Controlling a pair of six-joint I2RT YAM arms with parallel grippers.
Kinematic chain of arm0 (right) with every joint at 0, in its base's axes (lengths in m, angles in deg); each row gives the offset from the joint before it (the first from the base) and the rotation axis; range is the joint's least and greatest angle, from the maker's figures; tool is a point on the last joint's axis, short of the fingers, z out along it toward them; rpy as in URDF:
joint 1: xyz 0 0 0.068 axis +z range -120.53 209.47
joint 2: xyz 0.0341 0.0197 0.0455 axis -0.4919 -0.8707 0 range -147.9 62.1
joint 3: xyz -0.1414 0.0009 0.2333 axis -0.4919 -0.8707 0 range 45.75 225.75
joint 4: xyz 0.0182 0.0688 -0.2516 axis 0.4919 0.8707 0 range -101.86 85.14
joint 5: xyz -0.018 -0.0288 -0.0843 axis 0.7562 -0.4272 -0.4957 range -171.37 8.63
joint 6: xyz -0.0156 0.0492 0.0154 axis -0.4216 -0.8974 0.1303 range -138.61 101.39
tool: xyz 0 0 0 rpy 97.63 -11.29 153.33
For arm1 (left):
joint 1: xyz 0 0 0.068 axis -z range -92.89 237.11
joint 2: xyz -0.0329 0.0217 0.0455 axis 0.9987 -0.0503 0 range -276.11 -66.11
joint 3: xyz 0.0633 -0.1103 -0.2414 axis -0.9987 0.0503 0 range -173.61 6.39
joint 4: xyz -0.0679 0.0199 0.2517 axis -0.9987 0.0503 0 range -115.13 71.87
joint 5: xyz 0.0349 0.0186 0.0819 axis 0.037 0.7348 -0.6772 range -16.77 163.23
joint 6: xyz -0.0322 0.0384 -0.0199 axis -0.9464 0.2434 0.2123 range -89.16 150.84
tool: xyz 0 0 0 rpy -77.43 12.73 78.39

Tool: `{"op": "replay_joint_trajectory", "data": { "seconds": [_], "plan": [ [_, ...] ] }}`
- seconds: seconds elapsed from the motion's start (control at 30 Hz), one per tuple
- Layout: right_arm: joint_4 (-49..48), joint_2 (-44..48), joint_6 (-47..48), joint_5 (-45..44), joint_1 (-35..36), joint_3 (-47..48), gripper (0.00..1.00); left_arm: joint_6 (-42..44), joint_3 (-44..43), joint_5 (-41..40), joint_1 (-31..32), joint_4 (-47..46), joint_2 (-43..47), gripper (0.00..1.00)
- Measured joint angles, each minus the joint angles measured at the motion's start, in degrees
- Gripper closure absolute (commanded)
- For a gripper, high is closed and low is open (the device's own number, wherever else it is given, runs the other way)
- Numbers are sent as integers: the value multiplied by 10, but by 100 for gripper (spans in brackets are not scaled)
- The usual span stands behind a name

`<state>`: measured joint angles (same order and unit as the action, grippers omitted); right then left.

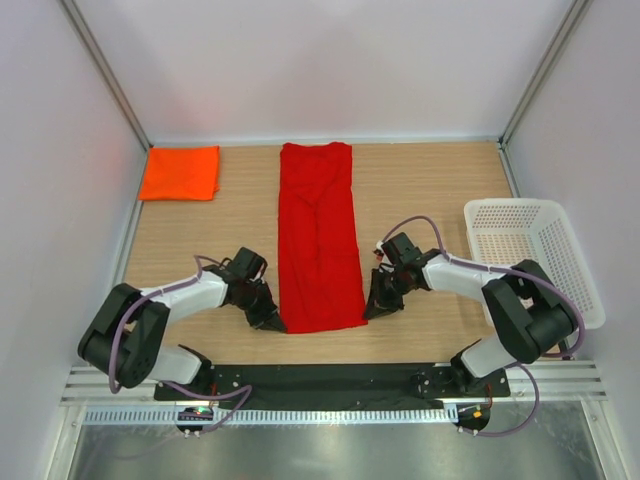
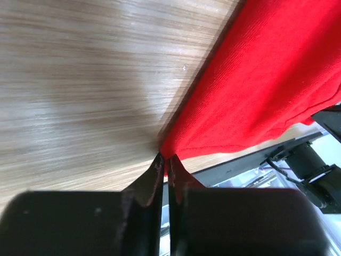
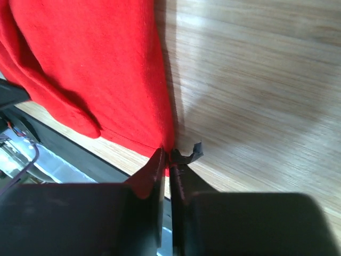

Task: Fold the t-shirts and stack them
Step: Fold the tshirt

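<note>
1. A wood-grain tabletop (image 1: pixel 430 190) sits between pale walls (image 1: pixel 300 60), and you work from its near edge.
2. The red t-shirt (image 1: pixel 318 235) lies flat down the middle as a long narrow strip running from the far edge toward you. That shape suggests its sides are already tucked in, so the end-to-end fold is what remains.
3. Your left tool (image 1: pixel 272 320) is pressed together on the strip's near-left corner. The left wrist view shows red cloth caught between the tips, low against the wood.
4. Your right tool (image 1: pixel 377 308) mirrors it, pinching the near-right corner. Taking both corners at once should let you lift the hem evenly, so the edge comes up straight when you carry it toward the far end.
5. Each pinch holds only the very corner, so the cloth could slip out if you pull fast.
6. The orange t-shirt (image 1: pixel 180 172) rests in the far-left corner, well apart, folded into a compact rectangle. It is probably the base of the stack.
7. The white mesh basket (image 1: pixel 515 205) stands at the right edge, beside the right arm and clear of the cloth.
</note>
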<state>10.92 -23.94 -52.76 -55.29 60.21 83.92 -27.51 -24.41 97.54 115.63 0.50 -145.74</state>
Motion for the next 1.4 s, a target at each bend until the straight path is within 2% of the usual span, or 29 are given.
{"op": "replay_joint_trajectory", "data": {
  "seconds": [0.03, 0.17, 0.33, 0.7, 1.17, 1.33, 1.4],
  "plan": [
    [0, -1, -4, 1, 0, -1, 99, 1, -1, -3, 0, 3, 1, 100],
    [6, 13, -32, 11, 0, -10, 99, 16, -9, -39, 3, 38, 19, 100],
    [22, 75, -76, 21, 0, -28, 99, 35, -13, -86, 6, 93, 49, 100],
    [9, 79, -104, 27, 8, -83, 99, 31, -13, -99, 38, 119, 52, 100],
    [-4, 80, -116, 23, 41, -91, 99, -12, -20, -119, 90, 128, 55, 100],
    [43, 93, -98, 5, 41, -59, 99, -35, -43, -143, 108, 157, 99, 98],
    [64, 101, -92, 0, 41, -33, 99, -42, -66, -155, 109, 173, 119, 94]
  ]
}}
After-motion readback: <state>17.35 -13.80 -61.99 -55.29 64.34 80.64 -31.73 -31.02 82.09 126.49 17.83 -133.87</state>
